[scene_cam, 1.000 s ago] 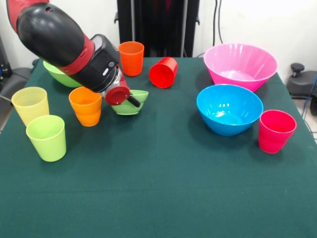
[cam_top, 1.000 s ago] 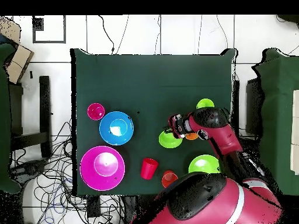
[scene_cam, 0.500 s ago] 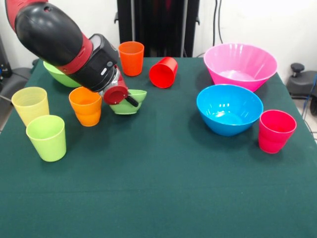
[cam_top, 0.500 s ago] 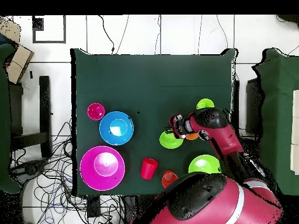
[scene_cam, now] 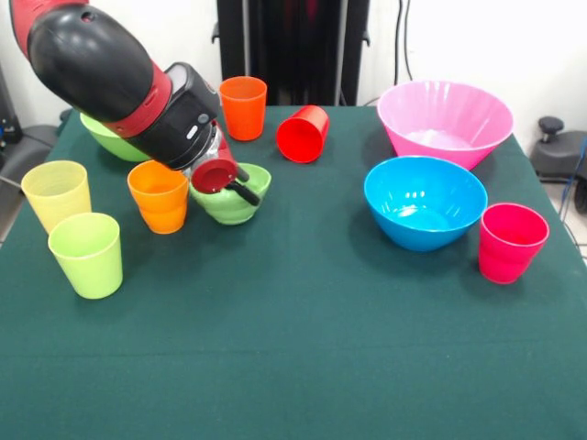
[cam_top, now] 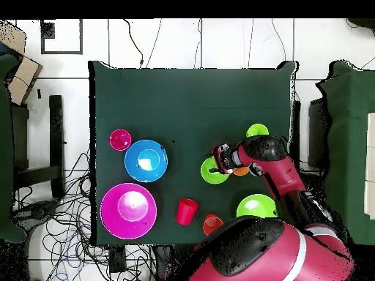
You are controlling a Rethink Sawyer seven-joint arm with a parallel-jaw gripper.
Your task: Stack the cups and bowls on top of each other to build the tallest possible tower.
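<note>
Ten plastic things spread over the green table (scene_cam: pixel 303 348), none stacked yet. Small light green bowl (scene_cam: pixel 229 203) tipped up a bit, its rim pinched by the gripper (scene_cam: pixel 244 183): one black finger inside, one behind. Red and black arm (scene_cam: pixel 110 78) reaching down from the top left in the front view. Just beside the small bowl, an orange cup (scene_cam: pixel 160 196), standing up. Near the left edge, a pale yellow cup (scene_cam: pixel 57 193) and a lime green cup (scene_cam: pixel 87 254), close together. Big light green bowl (scene_cam: pixel 108 139) partly hidden behind the arm. At the far side, another orange cup (scene_cam: pixel 243 107) standing, and a red cup (scene_cam: pixel 304 134) lying on its side. On the right, big pink bowl (scene_cam: pixel 445 121), blue bowl (scene_cam: pixel 425 202) and pinkish-red cup (scene_cam: pixel 510 242).
</note>
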